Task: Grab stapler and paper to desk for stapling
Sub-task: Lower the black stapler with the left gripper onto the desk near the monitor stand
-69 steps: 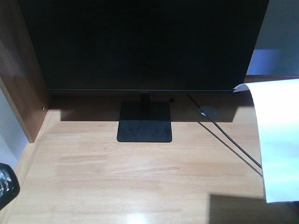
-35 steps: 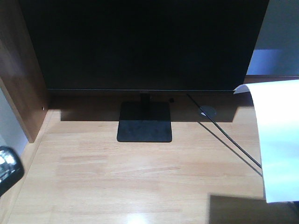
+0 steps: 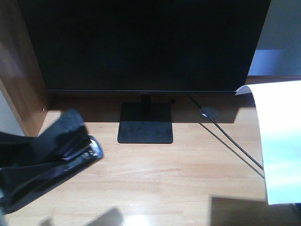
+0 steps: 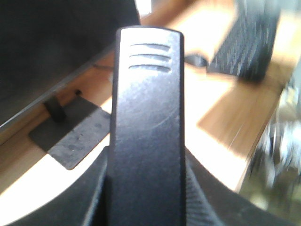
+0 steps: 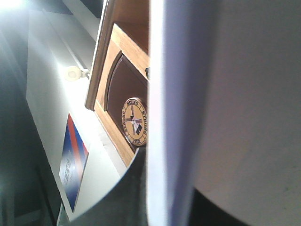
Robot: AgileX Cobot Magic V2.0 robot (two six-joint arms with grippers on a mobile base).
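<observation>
Though lettered, the emblem [image 5: 135, 121] behind the paper [image 5: 244, 94] is unreadable.

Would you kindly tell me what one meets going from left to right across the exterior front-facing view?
stapler → monitor stand base → black cable → paper
</observation>
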